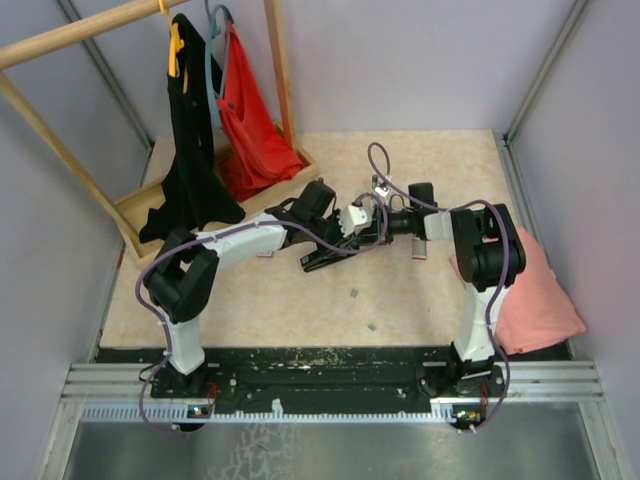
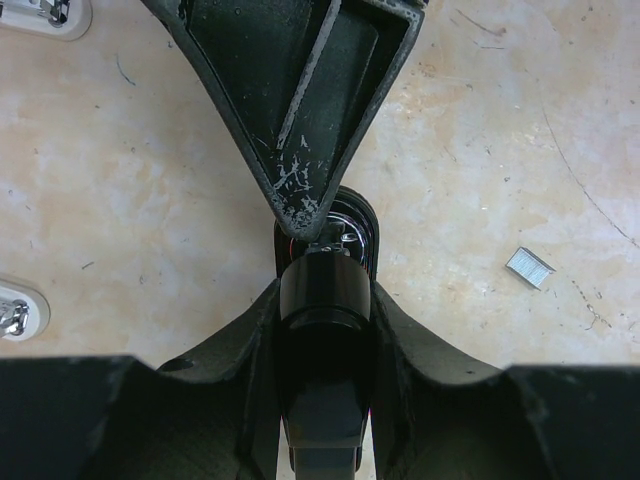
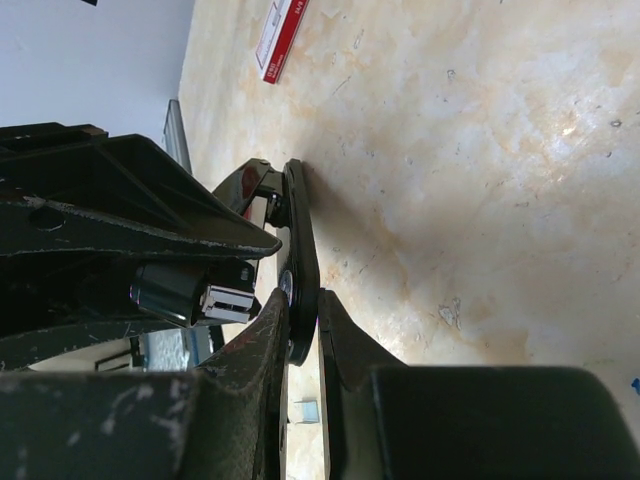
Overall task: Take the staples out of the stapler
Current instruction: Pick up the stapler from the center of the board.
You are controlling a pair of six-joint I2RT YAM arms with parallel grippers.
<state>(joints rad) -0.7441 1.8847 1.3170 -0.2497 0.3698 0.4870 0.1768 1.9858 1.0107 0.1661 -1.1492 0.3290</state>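
**Stapler held by both claws; part of the load is out**

Stapler: the slim black two-armed stapler (image 1: 322,260) is mid-table, between the two claws. The left claw (image 2: 320,260) is closed on its thicker black body, which fills the gap between the fingers. The right claw (image 3: 303,312) is pinched shut on the thin flat black arm, which stands on edge just beyond its fingertips.

Staples: one short silvery-grey strip of staples (image 2: 529,267) lies flat on the pale marbled tabletop (image 2: 150,180), off to the right of the left claw and apart from it. In the overhead view, two small grey specks (image 1: 354,293) lie on the near side of both claws. They are probably more staples, though too small to confirm.

Magazine: hidden by the fingers in every view, so its contents are unreadable.

Progress (judgement): at least some staples are out of the stapler. Left to do: check that the magazine is empty, clear anything that remains, and set the stapler down.
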